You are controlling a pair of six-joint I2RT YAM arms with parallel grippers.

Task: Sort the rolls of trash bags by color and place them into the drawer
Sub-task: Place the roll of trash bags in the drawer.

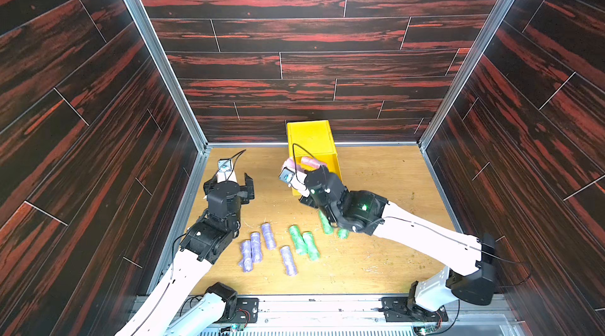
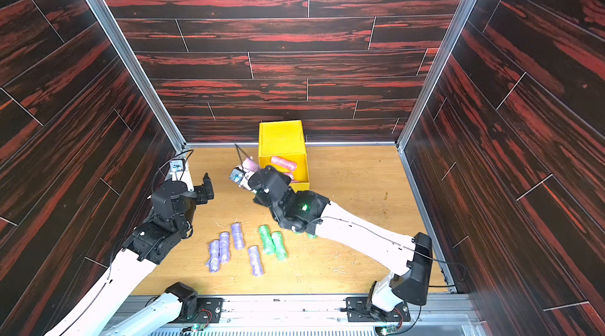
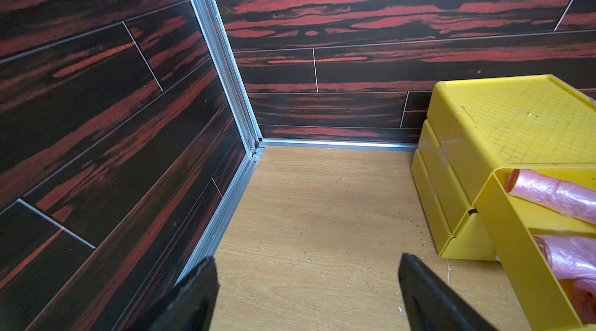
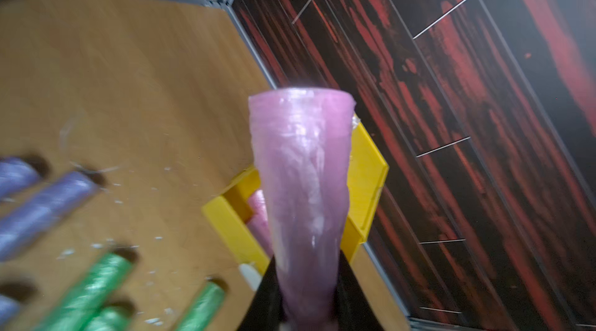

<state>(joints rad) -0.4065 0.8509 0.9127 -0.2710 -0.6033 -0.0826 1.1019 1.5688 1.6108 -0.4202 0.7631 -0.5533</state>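
The yellow drawer cabinet (image 1: 311,136) stands at the back wall with its top drawer (image 2: 303,178) pulled out. Pink rolls (image 2: 284,163) (image 3: 554,195) lie inside it. My right gripper (image 4: 308,265) is shut on another pink roll (image 4: 301,168) (image 1: 289,164), held up in the air by the open drawer's left side. Several lilac-purple rolls (image 1: 268,236) and green rolls (image 1: 297,239) lie on the table in front, and my right arm partly covers two green ones (image 1: 325,223). My left gripper (image 3: 306,258) (image 1: 230,178) is open and holds nothing, low over the table left of the cabinet.
The wooden table (image 1: 376,252) is boxed in by dark red-streaked walls with aluminium corner posts (image 1: 183,89). My left gripper is close to the left wall and its floor rail (image 3: 225,216). Small flecks of debris dot the table surface.
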